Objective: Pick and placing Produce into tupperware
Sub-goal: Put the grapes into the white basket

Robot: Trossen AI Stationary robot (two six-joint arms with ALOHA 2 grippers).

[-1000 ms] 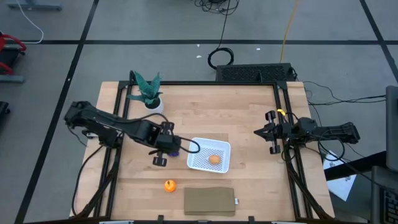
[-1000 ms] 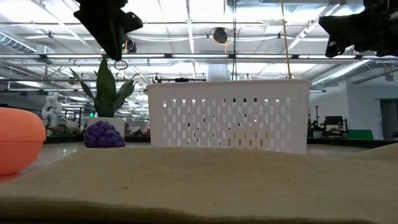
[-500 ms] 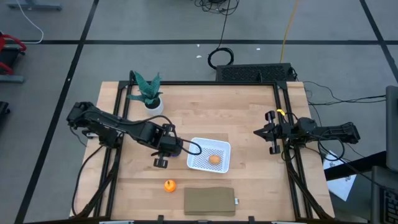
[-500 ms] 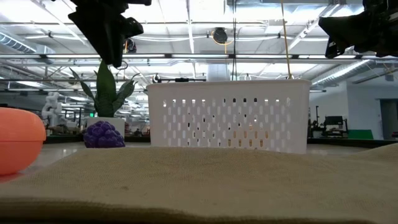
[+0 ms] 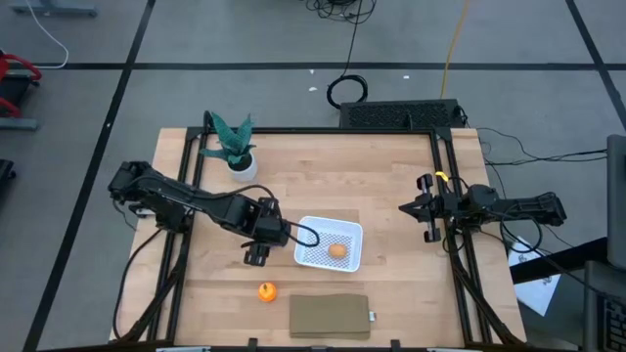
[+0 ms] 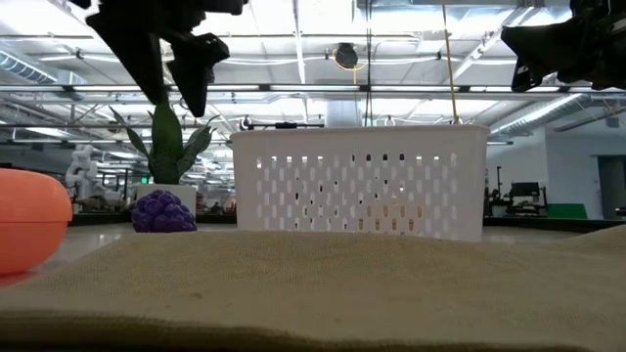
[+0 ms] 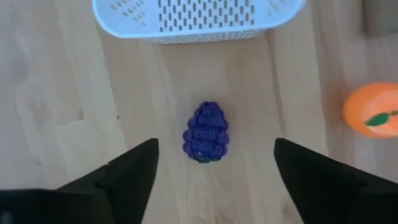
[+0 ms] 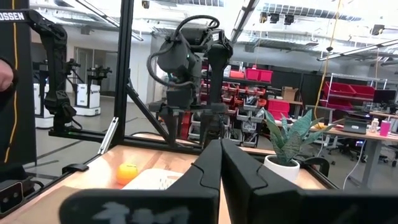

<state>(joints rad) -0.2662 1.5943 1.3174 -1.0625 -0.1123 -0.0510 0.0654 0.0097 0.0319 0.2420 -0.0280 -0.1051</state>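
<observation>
Left wrist view centres the dark purple knobbly toy cluster (image 7: 206, 132) on the bare wood, just beside the near wall of the white perforated square tupperware (image 7: 199, 22), not touching it. My left gripper (image 7: 214, 171) hangs above it with fingers spread wide, empty. A tan-yellow roundish lump (image 5: 336, 250) already lies inside the tupperware; the bright orange toy ball (image 5: 266, 291) waits near the flat brown rectangular slab (image 5: 330, 316). I judge this the approach for the second piece: next I descend straight and close around the cluster. My right gripper (image 5: 426, 208) idles at the table's right edge, fingers pressed together.
</observation>
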